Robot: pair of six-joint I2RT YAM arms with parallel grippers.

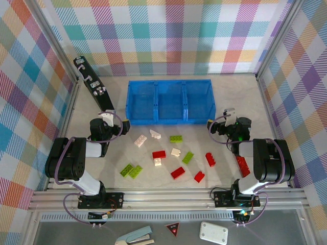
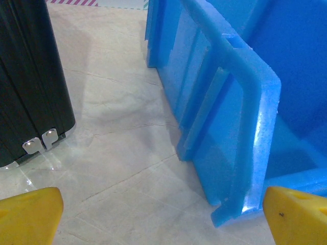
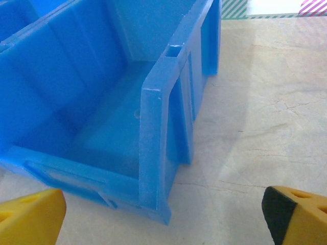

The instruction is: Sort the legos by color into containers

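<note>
Mostly the risk sits at the tray corners. The left hand (image 1: 108, 117) hangs just beside the near-left corner of the blue tray (image 1: 168, 81), and the right hand (image 1: 228, 113) just beside the near-right corner. A loose swing back toward the bricks could clip a wall and shove the tray across the bench (image 1: 225, 89).

Both hands are spread wide, holding nothing and touching nothing that I can see. In the left wrist view the left hand (image 2: 163, 219) shows yellow fingertips (image 2: 28, 214) at the bottom corners, with the tray corner (image 2: 255, 102) rising between them. A black ribbed bar (image 2: 30, 76) is at upper left. In the right wrist view the right hand (image 3: 163, 217) frames the other tray corner (image 3: 153, 127) the same way.

Further out, the legos (image 1: 178, 172) are scattered lower centre on the bench, well apart from both hands, with none in the tray yet.

Second risk: one red brick (image 1: 159, 154) touches a cream brick (image 1: 158, 162), and two lime bricks (image 1: 131, 171) lie side by side. Wide fingers coming down could pinch two at once or flick a neighbour away.
</note>
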